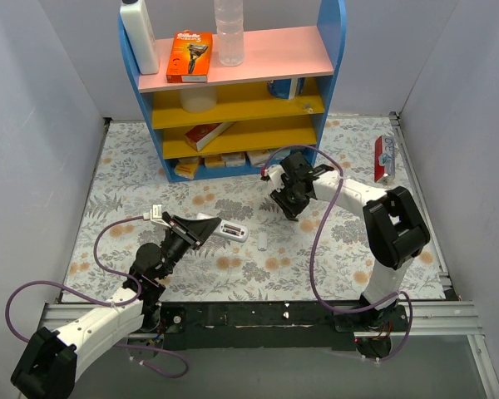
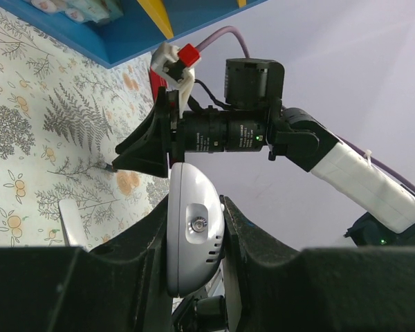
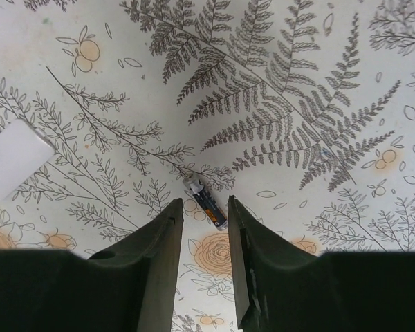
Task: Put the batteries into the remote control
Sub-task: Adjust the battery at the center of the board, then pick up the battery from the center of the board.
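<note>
Left pincer is clamped on the white remote. Right pincer hangs with jaws apart over a battery: slim, blue-purple, silvery-tipped, flat on the floral desk.

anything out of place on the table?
Nothing spilled or broken. One battery lies slantwise on the mat below the open right claw; a small white flat piece lies loose near the remote in the left claw.
</note>
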Robot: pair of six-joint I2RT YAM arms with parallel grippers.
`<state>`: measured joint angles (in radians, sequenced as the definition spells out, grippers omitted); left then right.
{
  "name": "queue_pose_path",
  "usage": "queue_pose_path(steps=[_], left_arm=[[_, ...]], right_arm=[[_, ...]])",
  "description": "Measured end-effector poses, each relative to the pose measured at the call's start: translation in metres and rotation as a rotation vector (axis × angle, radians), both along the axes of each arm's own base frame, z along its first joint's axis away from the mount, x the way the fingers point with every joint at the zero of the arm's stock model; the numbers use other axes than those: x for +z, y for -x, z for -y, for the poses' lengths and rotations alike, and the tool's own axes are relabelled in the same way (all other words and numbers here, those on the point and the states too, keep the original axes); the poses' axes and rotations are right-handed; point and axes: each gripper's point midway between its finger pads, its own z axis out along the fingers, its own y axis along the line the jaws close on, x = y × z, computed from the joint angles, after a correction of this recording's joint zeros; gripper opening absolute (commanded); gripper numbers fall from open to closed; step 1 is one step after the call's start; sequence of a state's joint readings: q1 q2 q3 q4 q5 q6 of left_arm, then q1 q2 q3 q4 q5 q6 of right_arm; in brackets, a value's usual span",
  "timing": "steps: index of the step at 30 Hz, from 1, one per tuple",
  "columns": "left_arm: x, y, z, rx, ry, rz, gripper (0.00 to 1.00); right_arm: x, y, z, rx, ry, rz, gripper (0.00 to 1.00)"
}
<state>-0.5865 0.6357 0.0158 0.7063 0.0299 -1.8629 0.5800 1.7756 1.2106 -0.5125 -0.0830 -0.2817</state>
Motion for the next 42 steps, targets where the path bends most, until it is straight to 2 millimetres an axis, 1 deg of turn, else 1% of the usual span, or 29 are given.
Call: queue_pose_path(steps=[4, 8, 9, 11, 12, 15, 17, 18, 20, 25, 29, 30, 33, 36, 39, 42], left_arm=[[0.0, 0.001, 0.001, -0.004, -0.001, 0.001, 0.0], [0.0, 0.001, 0.001, -0.006, -0.001, 0.0, 0.0], [0.0, 0.001, 0.001, -0.006, -0.001, 0.001, 0.0], [0.0, 0.001, 0.001, -0.008, -0.001, 0.001, 0.0], [0.0, 0.001, 0.001, -0.008, -0.001, 0.001, 0.0], [0.0, 0.001, 0.001, -0.011, -0.002, 0.001, 0.0], [0.0, 0.002, 0.002, -0.013, -0.006, 0.003, 0.0], [-0.001, 0.002, 0.002, -0.015, -0.008, 0.004, 0.0], [-0.002, 0.002, 0.003, -0.019, -0.016, 0.004, 0.0], [-0.006, 0.005, 0.007, -0.048, -0.034, 0.003, 0.0], [-0.007, 0.008, 0.011, -0.077, -0.042, 0.013, 0.0], [-0.006, 0.008, 0.012, -0.083, -0.042, 0.018, 0.0], [-0.002, 0.011, 0.014, -0.098, -0.041, 0.039, 0.0], [0.001, 0.013, 0.015, -0.111, -0.042, 0.06, 0.0], [0.003, 0.015, 0.016, -0.121, -0.048, 0.076, 0.0], [0.003, 0.017, 0.017, -0.132, -0.06, 0.089, 0.0]], right_arm=[[-0.012, 0.006, 0.001, 0.04, 0.061, -0.02, 0.39], [-0.019, 0.007, -0.002, 0.071, 0.098, -0.024, 0.38], [-0.021, 0.007, -0.002, 0.076, 0.104, -0.024, 0.36], [-0.023, 0.008, -0.003, 0.088, 0.112, -0.023, 0.36], [-0.024, 0.008, -0.003, 0.091, 0.117, -0.024, 0.31], [-0.027, 0.006, 0.0, 0.09, 0.141, -0.018, 0.24], [-0.027, 0.004, 0.002, 0.088, 0.155, -0.007, 0.2], [-0.027, 0.004, 0.003, 0.088, 0.162, -0.003, 0.13], [-0.027, 0.003, 0.004, 0.089, 0.175, 0.006, 0.08], [-0.026, 0.004, 0.002, 0.089, 0.177, 0.01, 0.06], [-0.017, 0.011, -0.003, 0.085, 0.148, 0.018, 0.06], [-0.011, 0.014, -0.005, 0.084, 0.129, 0.021, 0.06], [0.015, 0.023, -0.016, 0.088, 0.056, 0.056, 0.05], [0.054, 0.033, -0.032, 0.097, -0.032, 0.133, 0.01], [0.097, 0.046, -0.051, 0.122, -0.149, 0.218, 0.01], [0.142, 0.066, -0.069, 0.159, -0.28, 0.303, 0.01]])
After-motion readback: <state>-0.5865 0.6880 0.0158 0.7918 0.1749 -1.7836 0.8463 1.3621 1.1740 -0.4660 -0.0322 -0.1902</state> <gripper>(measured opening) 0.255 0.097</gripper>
